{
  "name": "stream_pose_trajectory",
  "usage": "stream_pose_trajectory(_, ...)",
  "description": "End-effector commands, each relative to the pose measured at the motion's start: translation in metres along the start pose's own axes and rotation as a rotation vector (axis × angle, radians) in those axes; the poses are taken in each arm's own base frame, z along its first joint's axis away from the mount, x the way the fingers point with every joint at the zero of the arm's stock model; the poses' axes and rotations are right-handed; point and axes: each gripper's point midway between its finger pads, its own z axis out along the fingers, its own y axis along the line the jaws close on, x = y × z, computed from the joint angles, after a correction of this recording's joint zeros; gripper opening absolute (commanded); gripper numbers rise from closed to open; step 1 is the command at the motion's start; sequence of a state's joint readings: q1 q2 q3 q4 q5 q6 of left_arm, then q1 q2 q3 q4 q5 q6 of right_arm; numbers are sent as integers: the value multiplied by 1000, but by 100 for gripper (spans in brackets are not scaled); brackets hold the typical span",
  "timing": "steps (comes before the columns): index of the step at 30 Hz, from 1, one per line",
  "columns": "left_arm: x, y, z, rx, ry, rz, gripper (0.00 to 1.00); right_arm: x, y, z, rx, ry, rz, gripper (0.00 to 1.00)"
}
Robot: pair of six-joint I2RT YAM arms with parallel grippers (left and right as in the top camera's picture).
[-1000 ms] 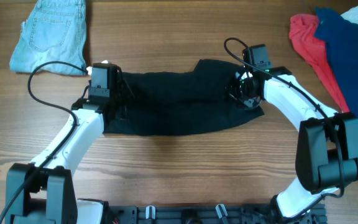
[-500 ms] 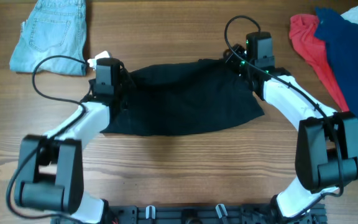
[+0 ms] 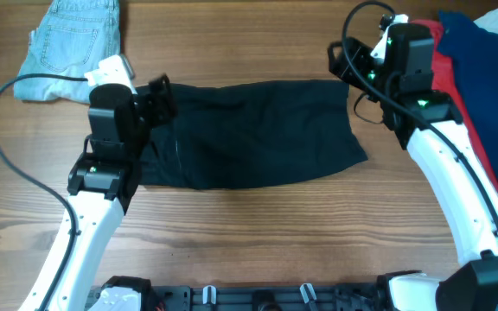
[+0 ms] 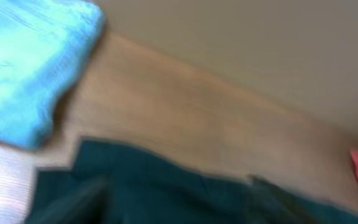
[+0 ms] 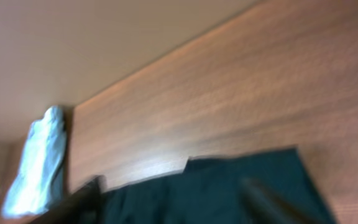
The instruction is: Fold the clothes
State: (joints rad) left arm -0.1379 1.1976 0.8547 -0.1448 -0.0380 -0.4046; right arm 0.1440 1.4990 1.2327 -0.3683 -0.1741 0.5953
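The black garment (image 3: 258, 134) lies spread flat as a wide rectangle in the middle of the wooden table. My left gripper (image 3: 158, 93) hangs over its far left corner and looks open and empty. My right gripper (image 3: 346, 62) is raised just beyond its far right corner, also open and empty. Both wrist views are blurred. In the left wrist view the black garment (image 4: 185, 199) lies below the spread fingers. In the right wrist view the black garment (image 5: 229, 183) also lies below the spread fingers.
Light-blue denim shorts (image 3: 76, 39) lie at the far left and also show in the left wrist view (image 4: 23, 68). A red garment (image 3: 430, 65) and a navy garment (image 3: 482, 60) lie piled at the far right, close behind my right arm.
The garment's far edge moved toward the back of the table, and the garment now lies flatter. Both open grippers rose and moved outward.
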Motion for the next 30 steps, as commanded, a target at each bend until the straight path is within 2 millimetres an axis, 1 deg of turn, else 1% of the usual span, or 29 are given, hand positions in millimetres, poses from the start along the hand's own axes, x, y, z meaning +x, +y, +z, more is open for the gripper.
stream_pose_trajectory(1, 70, -18, 26, 110, 272, -43, 26, 64, 0, 32, -50, 243, -1, 32)
stream_pose_trajectory(2, 89, -19, 41, 121, 328, -41, 13, 79, 2, 43, -68, 294, -1, 20)
stream_pose_trajectory(3, 105, -23, 55, 145, 368, -41, 7, 101, 7, 60, -99, 361, -5, 13)
stream_pose_trajectory(4, 122, -27, 72, 183, 402, -44, 4, 120, 14, 76, -142, 408, -27, 9)
stream_pose_trajectory(5, 133, -25, 89, 190, 413, -46, 4, 138, 20, 93, -190, 447, -55, 9)
stream_pose_trajectory(6, 143, -20, 101, 181, 420, -47, 4, 153, 17, 109, -191, 474, -48, 10)
stream_pose_trajectory(7, 155, -10, 114, 163, 431, -52, 4, 166, 7, 123, -167, 503, -15, 11)
stream_pose_trajectory(9, 172, 7, 126, 125, 463, -66, 4, 183, -15, 142, -123, 538, 32, 11)
stream_pose_trajectory(10, 181, 27, 133, 70, 477, -80, 4, 189, -32, 151, -82, 544, 45, 11)
stream_pose_trajectory(11, 183, 38, 136, 33, 476, -86, 4, 192, -47, 156, -35, 544, 54, 11)
stream_pose_trajectory(12, 182, 55, 138, -29, 467, -90, 4, 191, -56, 158, -6, 540, 60, 11)
stream_pose_trajectory(13, 179, 68, 139, -79, 455, -91, 4, 187, -67, 158, 35, 526, 65, 13)
stream_pose_trajectory(14, 172, 89, 139, -157, 424, -94, 4, 180, -77, 158, 63, 505, 66, 18)
stream_pose_trajectory(15, 166, 102, 139, -197, 402, -101, 4, 172, -85, 159, 76, 486, 70, 21)
stream_pose_trajectory(16, 157, 116, 140, -229, 375, -113, 7, 165, -96, 159, 99, 466, 69, 23)
stream_pose_trajectory(17, 147, 125, 141, -238, 341, -131, 9, 158, -101, 160, 97, 447, 62, 32)
stream_pose_trajectory(18, 136, 132, 143, -240, 304, -144, 14, 152, -102, 161, 90, 430, 50, 46)
stream_pose_trajectory(19, 124, 137, 146, -237, 259, -155, 16, 142, -104, 162, 83, 408, 43, 53)
stream_pose_trajectory(20, 110, 140, 147, -231, 219, -165, 16, 132, -102, 162, 76, 397, 42, 65)
stream_pose_trajectory(21, 96, 140, 144, -228, 192, -169, 16, 118, -100, 157, 79, 388, 43, 75)
stream_pose_trajectory(22, 84, 137, 141, -222, 173, -169, 16, 102, -96, 149, 80, 378, 36, 81)
stream_pose_trajectory(24, 50, 115, 127, -163, 107, -108, 16, 59, -79, 123, 73, 333, 35, 87)
stream_pose_trajectory(25, 34, 97, 115, -121, 79, -98, 14, 35, -63, 103, 42, 291, -13, 92)
stream_pose_trajectory(26, 29, 84, 108, -81, 80, -92, 14, 26, -55, 90, 32, 274, -37, 97)
stream_pose_trajectory(27, 31, 74, 105, -52, 96, -89, 13, 22, -49, 81, 26, 266, -50, 99)
stream_pose_trajectory(28, 39, 63, 102, -10, 134, -86, 13, 24, -48, 69, 41, 279, -45, 100)
stream_pose_trajectory(29, 57, 49, 101, 32, 207, -82, 12, 30, -51, 65, 54, 307, -39, 99)
stream_pose_trajectory(30, 77, 42, 100, 38, 271, -74, 12, 39, -56, 66, 66, 339, -55, 100)
